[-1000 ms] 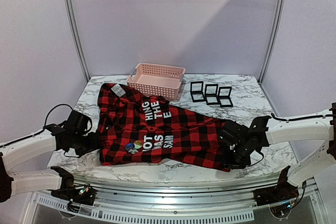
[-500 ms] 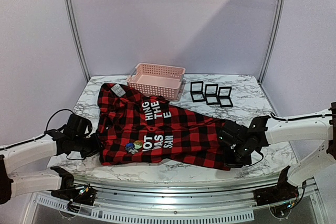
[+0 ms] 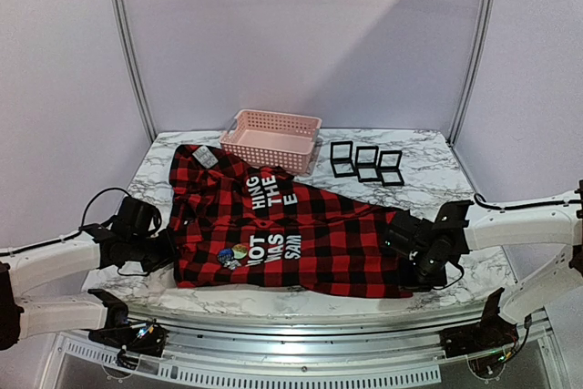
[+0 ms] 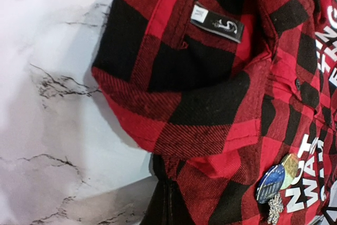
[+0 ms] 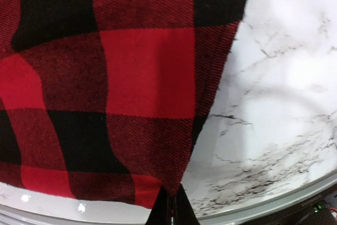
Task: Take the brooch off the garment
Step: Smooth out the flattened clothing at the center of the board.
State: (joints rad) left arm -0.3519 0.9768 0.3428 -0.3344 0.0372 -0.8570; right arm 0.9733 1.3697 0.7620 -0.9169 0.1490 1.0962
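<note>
The garment (image 3: 310, 225), a red-and-black plaid shirt with white lettering, lies spread on the marble table (image 3: 437, 175). The brooch (image 3: 232, 253), a cluster of round blue and gold pieces, is pinned near its front left part. In the left wrist view the brooch (image 4: 276, 180) sits at the lower right, with a small silver dangle. My left gripper (image 3: 169, 253) is shut on the garment's left edge (image 4: 179, 177). At the shirt's near right corner my right gripper (image 3: 410, 268) is shut on the hem (image 5: 174, 183), and the cloth looks taut between the two.
A pink perforated basket (image 3: 271, 138) stands at the back behind the shirt. Several small open black boxes (image 3: 367, 164) lie at the back right. A black label (image 4: 217, 23) is sewn on the shirt's folded edge. The table's front edge (image 3: 291, 302) runs just below both grippers.
My left gripper has shut on the shirt's left edge. The right gripper shut on the near right corner and drew it outward, so the front hem now lies straighter.
</note>
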